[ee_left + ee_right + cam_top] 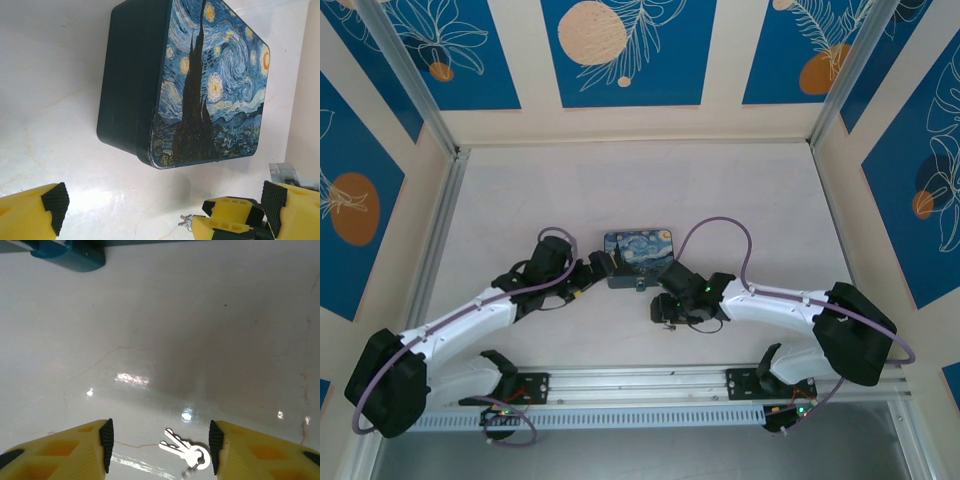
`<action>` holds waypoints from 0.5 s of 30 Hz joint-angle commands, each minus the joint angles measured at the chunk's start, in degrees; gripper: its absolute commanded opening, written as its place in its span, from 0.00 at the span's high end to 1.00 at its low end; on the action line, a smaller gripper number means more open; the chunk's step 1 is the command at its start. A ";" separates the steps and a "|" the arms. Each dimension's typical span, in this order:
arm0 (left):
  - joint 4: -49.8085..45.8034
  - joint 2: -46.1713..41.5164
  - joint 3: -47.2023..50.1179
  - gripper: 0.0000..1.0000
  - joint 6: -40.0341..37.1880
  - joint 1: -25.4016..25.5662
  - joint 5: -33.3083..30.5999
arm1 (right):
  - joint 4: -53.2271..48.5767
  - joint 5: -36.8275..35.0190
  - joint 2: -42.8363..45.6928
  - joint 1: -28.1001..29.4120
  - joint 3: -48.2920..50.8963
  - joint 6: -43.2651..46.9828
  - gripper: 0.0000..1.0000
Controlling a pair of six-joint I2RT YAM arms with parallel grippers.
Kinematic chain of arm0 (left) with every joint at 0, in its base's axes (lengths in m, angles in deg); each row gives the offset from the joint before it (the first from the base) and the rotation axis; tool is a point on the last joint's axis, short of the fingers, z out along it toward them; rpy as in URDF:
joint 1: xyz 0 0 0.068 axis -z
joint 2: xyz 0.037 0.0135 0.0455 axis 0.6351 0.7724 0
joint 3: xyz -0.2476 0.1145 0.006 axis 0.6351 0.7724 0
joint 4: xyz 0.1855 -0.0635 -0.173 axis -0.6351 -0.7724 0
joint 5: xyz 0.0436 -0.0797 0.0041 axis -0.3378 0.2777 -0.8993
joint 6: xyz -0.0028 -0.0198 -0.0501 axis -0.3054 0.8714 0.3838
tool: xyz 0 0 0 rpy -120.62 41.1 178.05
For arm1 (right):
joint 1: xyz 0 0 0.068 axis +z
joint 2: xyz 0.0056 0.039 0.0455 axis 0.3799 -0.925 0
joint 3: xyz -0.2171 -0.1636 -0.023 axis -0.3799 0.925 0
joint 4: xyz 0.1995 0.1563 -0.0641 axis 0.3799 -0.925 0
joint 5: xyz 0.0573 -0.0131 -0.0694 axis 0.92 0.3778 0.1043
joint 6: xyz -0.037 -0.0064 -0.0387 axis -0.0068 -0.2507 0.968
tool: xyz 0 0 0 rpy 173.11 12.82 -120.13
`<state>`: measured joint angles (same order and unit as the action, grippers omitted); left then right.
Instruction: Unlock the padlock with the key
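Two small silvery keys (185, 451) on one ring lie flat on the white table. My right gripper (160, 446) stands open around them, one finger on each side, not touching. In the left wrist view the key tips (186, 221) poke out beside the right gripper's yellow fingers (227, 207). My left gripper (164, 202) is open and holds nothing, just short of the Starry Night tin (210, 80). A small grey metal piece (281, 172) peeks out behind the left gripper's right finger. From above, both grippers (603, 268) (665, 308) sit at the tin's (638, 248) near edge.
The blue padlock (70, 255) shows at the top left of the right wrist view. Patterned walls (620, 50) and metal frame posts (410, 70) enclose the table. A rail (640, 385) runs along the near edge between the arm bases.
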<state>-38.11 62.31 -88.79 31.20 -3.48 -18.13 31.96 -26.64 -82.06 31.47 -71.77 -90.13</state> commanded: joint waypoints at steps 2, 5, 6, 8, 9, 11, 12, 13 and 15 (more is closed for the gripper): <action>0.84 0.79 0.60 0.00 -0.25 0.77 0.31 | -3.12 -2.60 1.82 0.43 -1.58 -0.91 0.43; 0.68 1.01 0.46 0.00 -0.43 0.73 0.22 | -4.71 -2.73 2.44 0.88 -0.62 -1.32 0.43; 0.68 1.07 0.51 0.00 -0.62 0.78 0.22 | -5.64 -3.07 2.55 1.29 -0.39 -1.52 0.43; 0.66 1.23 0.34 0.00 -0.73 0.71 0.22 | -7.33 -3.91 2.63 2.14 0.09 -1.81 0.42; 0.65 1.33 0.22 0.00 -0.87 0.73 0.22 | -7.86 -4.26 2.62 2.56 0.29 -2.04 0.42; 0.65 1.72 -0.01 0.00 -1.01 0.75 0.22 | -8.35 -4.26 2.61 3.15 0.81 -2.26 0.43; 0.66 1.99 -0.10 0.00 -1.01 0.77 0.22 | -8.35 -4.20 2.61 3.46 1.02 -2.55 0.43; 0.86 2.27 -0.25 0.00 -1.10 0.78 0.30 | -8.28 -4.19 2.37 3.67 1.29 -2.80 0.44; 0.84 2.94 -0.60 0.00 -1.30 0.76 0.60 | -7.54 -4.19 1.88 4.32 1.93 -3.34 0.45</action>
<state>-37.54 64.36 -88.79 30.99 -3.33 -18.15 26.08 -29.44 -80.20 34.88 -71.11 -91.53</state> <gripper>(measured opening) 0.999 0.552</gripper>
